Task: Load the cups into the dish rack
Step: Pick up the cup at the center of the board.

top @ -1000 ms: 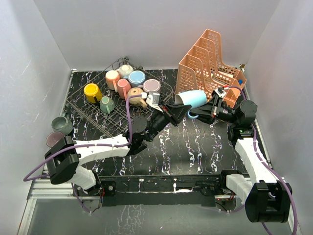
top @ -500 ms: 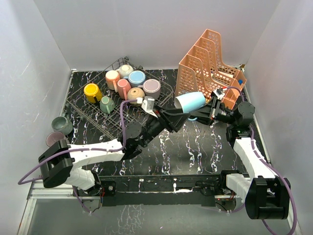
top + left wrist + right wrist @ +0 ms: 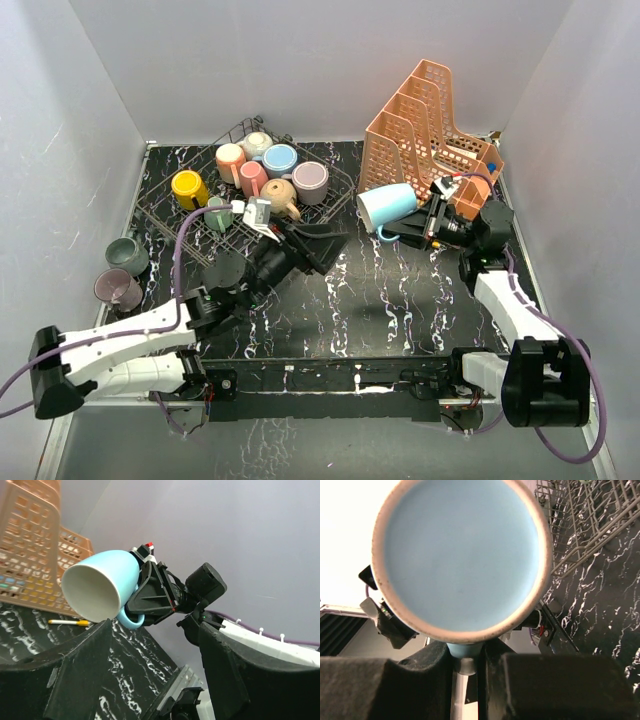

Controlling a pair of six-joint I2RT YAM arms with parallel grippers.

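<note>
White links point(image 3: 120, 345), black joints point(image 3: 225, 275), purple cables point(image 3: 179, 265); black left claw point(image 3: 332, 250), right claw point(image 3: 420, 225).

Bright even light from up top, soft shadows on black table point(image 3: 400, 300), right wrist pic blown white top left, blue cup point(image 3: 462, 555) close & soft, bottom of wrist pics dark, fuzzy

Smooth glazed blue ceramic cup point(image 3: 388, 205), dark wire dish rack point(image 3: 160, 212), perforated orange plastic organizer point(image 3: 415, 125), black marbled tabletop point(image 3: 400, 305)
</note>
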